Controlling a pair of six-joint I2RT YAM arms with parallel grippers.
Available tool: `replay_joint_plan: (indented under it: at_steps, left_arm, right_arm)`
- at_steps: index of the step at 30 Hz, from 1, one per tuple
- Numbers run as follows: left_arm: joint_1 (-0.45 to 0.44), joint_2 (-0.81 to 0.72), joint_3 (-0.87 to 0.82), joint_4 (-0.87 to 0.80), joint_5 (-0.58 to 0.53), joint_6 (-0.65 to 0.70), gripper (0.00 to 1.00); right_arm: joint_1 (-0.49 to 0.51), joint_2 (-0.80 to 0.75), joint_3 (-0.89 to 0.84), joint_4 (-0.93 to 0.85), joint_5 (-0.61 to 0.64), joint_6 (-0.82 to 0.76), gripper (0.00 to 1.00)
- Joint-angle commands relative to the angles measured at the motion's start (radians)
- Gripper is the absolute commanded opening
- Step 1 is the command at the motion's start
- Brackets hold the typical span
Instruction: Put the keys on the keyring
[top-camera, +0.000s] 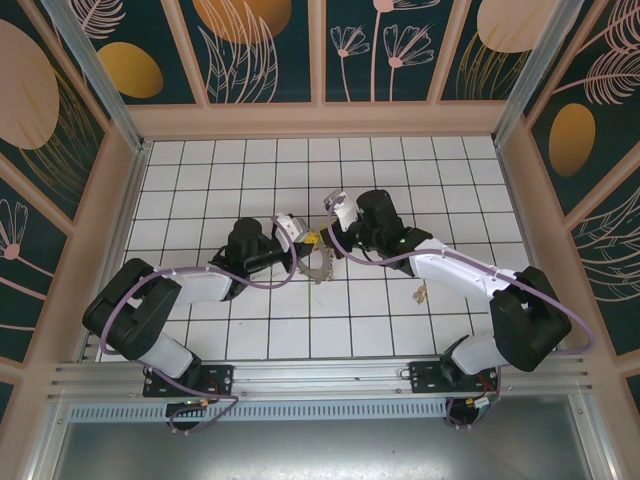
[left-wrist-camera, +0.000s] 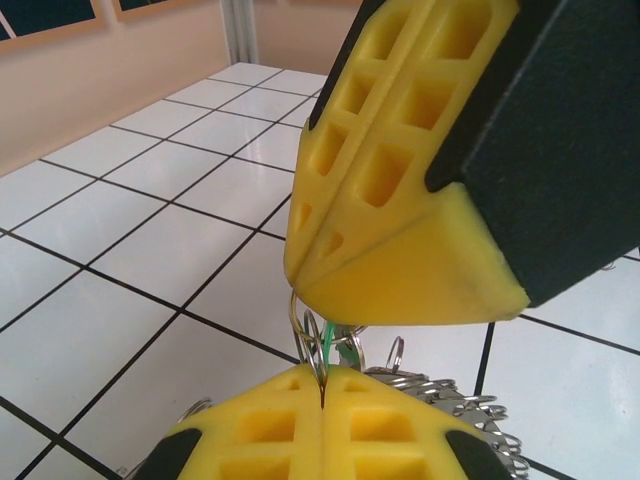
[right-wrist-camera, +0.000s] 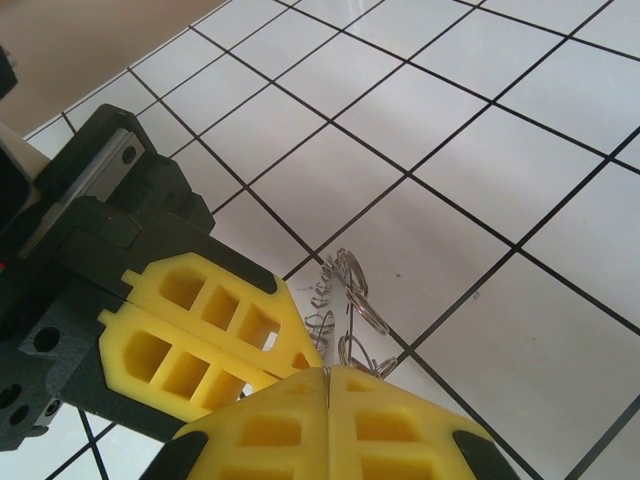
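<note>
Keyring (top-camera: 320, 268) wire runs into the seam of the left gripper (left-wrist-camera: 323, 388), whose yellow pads (left-wrist-camera: 270, 430) are pressed together on a thin loop at the hoop's rim. A green strip (left-wrist-camera: 328, 345) sits beside that loop, just above the pads. The right gripper (right-wrist-camera: 328, 378) is likewise pressed shut, its tip set against the same loop from the opposite side. The two claws meet nose to nose over the keyring's far edge. Whether the right one actually holds any wire cannot be told. Around the tips the hoop's fringe of small metal loops spreads out over the white tiled floor (top-camera: 250, 335). Seen from above, the keyring hangs just on the near side of the meeting grippers, between the two arms. To the right of the keyring and well apart from it, a small brass-coloured key (top-camera: 421, 292) lies alone on the tiles, close by the right arm (top-camera: 450, 270).
</note>
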Motion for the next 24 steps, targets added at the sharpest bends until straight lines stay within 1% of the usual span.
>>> replay_joint_plan:
  at_steps: [1, 4, 7, 9, 12, 14, 24]
  left_arm:
    - [-0.001, -0.038, 0.022, -0.008, 0.052, 0.045, 0.00]
    - [-0.003, -0.031, 0.035, -0.033, 0.073, 0.052, 0.00]
    - [-0.002, -0.025, 0.042, -0.051, 0.075, 0.058, 0.05]
    - [-0.002, -0.021, 0.045, -0.062, 0.071, 0.065, 0.05]
    - [-0.002, -0.017, 0.051, -0.089, 0.059, 0.078, 0.05]
    - [-0.002, -0.016, 0.053, -0.101, 0.054, 0.084, 0.10]
    - [-0.002, -0.006, 0.072, -0.120, 0.046, 0.089, 0.14]
  right_arm:
    - [-0.016, -0.015, 0.030, -0.017, 0.034, -0.013, 0.00]
    - [-0.018, -0.018, 0.032, -0.005, 0.008, -0.010, 0.00]
    - [-0.016, -0.023, 0.039, 0.005, -0.025, -0.010, 0.00]
    - [-0.016, -0.029, 0.039, 0.012, -0.040, -0.009, 0.00]
    - [-0.015, -0.040, 0.034, 0.015, -0.041, -0.008, 0.00]
    - [-0.015, -0.045, 0.035, 0.009, -0.036, -0.010, 0.00]
    - [-0.009, -0.053, 0.042, -0.001, -0.053, -0.012, 0.00]
